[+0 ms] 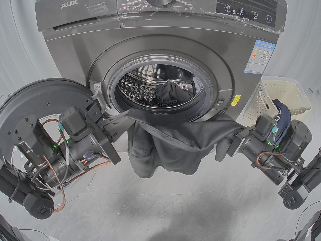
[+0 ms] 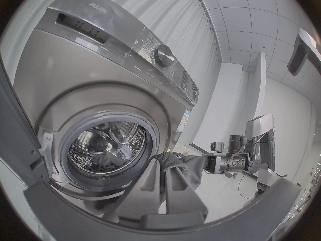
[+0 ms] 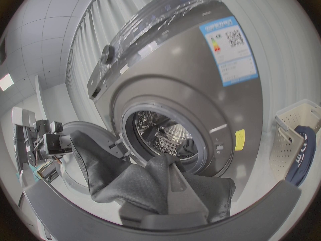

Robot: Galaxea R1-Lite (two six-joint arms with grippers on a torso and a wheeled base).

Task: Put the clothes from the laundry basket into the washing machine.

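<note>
A dark grey garment [image 1: 174, 141] hangs stretched between both grippers just below the washing machine's [image 1: 150, 37] open drum mouth. My left gripper [image 1: 124, 117] is shut on its left end, with cloth bunched between the fingers [image 2: 150, 188]. At the right end, my right gripper [image 1: 230, 136] is shut on the garment [image 3: 133, 181], which drapes over one finger. Another dark garment [image 1: 170, 92] lies inside the drum. The cream laundry basket [image 1: 294, 94] stands to the machine's right with a navy garment [image 1: 284, 116] hung over its rim.
The round door [image 1: 43, 97] is swung fully open to the left, behind my left arm. Grey floor [image 1: 174, 205] lies open in front of the machine. Curtains hang behind the machine and the basket.
</note>
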